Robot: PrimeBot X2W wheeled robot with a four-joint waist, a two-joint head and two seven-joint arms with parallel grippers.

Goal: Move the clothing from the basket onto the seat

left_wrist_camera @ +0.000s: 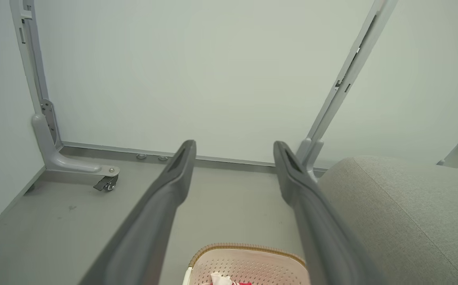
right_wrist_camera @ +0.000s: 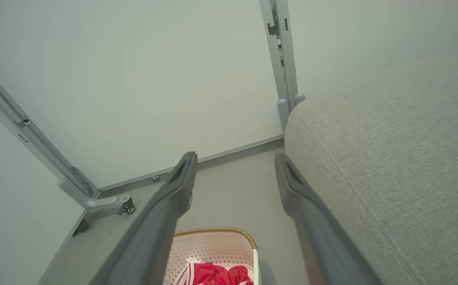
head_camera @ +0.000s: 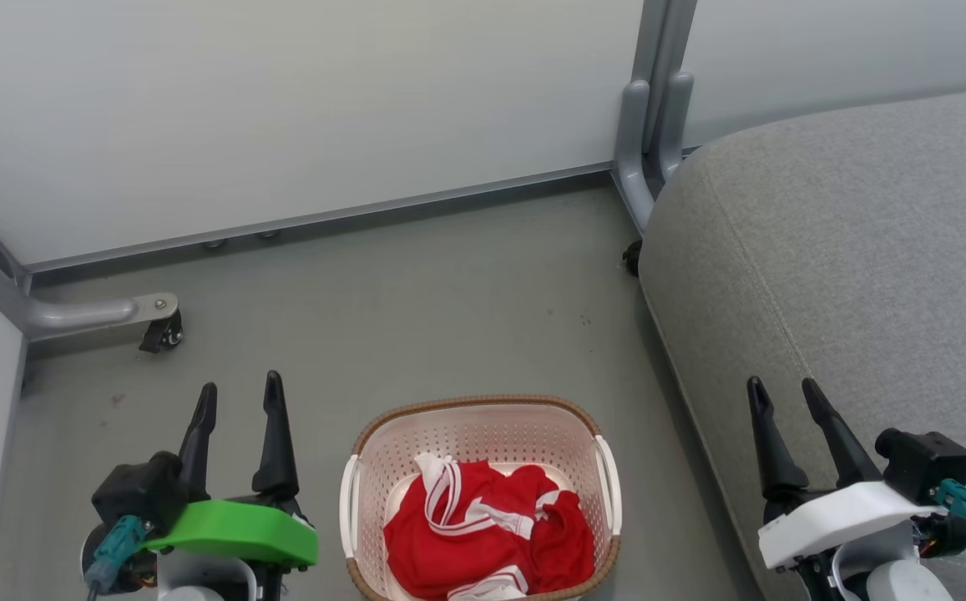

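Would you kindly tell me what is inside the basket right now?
Inside the basket lies crumpled red clothing with white stripes and trim. The perforated far wall shows bare above it. The cloth covers most of the bottom, so anything underneath cannot be seen.

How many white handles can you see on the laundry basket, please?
2: the left handle and the right handle, on opposite sides of the basket; none appears hidden.

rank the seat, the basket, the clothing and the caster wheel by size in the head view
1. seat, partly out of frame
2. basket
3. clothing, inside the basket
4. caster wheel, farther off, so its look may understate it
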